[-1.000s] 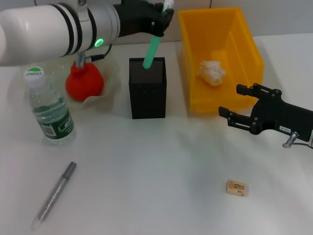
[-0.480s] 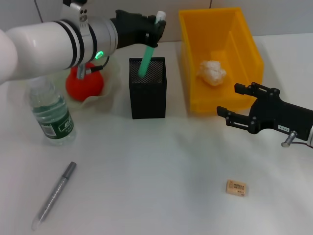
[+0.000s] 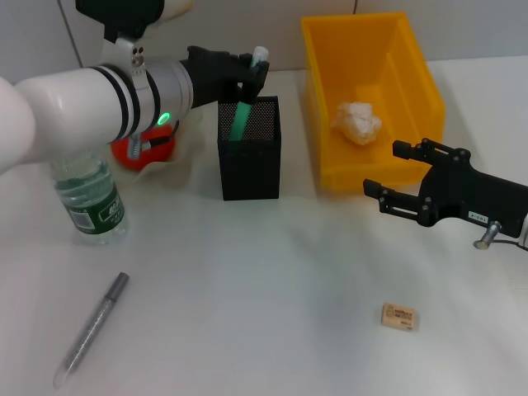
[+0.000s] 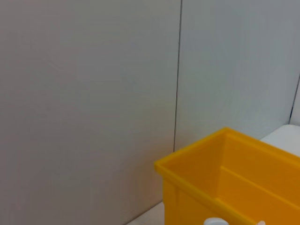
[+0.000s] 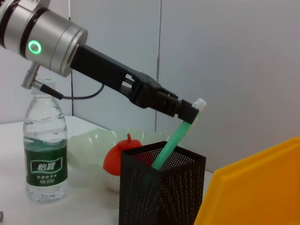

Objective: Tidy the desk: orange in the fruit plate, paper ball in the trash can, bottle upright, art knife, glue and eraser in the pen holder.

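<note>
Left gripper: held above the pen holder, jaws pinched on the white-capped top of the green stick, taken to be the glue.
Green stick: tilted, lower end already inside the mesh cup; judged to be gripped high so it can be fed in without the fingers meeting the rim.
Right gripper: parked in front of the trash can, jaws spread and empty, well apart from the eraser.
Settled items: the paper ball is seen in the bin, the bottle upright, the orange in the fruit plate.
Left to do: the eraser and a grey pen-like tool lie on the desk.
Hidden: the orange and plate are largely covered by the left arm; the stick's lower end is lost behind the mesh.
Unclear: whether the grey tool is the art knife cannot be told.
</note>
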Tool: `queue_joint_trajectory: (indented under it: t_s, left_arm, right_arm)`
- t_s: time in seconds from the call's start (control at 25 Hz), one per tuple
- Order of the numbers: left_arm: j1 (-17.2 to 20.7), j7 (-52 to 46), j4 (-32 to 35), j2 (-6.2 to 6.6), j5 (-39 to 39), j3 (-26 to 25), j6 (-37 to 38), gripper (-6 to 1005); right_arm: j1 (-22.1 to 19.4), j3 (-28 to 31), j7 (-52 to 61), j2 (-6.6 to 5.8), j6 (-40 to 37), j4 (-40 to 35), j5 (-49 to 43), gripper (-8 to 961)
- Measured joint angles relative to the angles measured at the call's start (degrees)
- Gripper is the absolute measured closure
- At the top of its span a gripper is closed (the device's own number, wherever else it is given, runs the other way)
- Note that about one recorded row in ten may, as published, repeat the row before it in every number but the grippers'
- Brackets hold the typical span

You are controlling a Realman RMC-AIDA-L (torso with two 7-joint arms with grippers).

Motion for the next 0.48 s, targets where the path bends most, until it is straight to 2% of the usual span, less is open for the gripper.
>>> queue_joint_trajectory:
  t_s: [0.48]
  left_arm:
    - [1.3,1.3,0.9,0.00,-0.2,2.3,0.0,638]
  right_arm:
    - [-0.5,0.2,0.1,0.00,-1.0,-0.1,0.0,185]
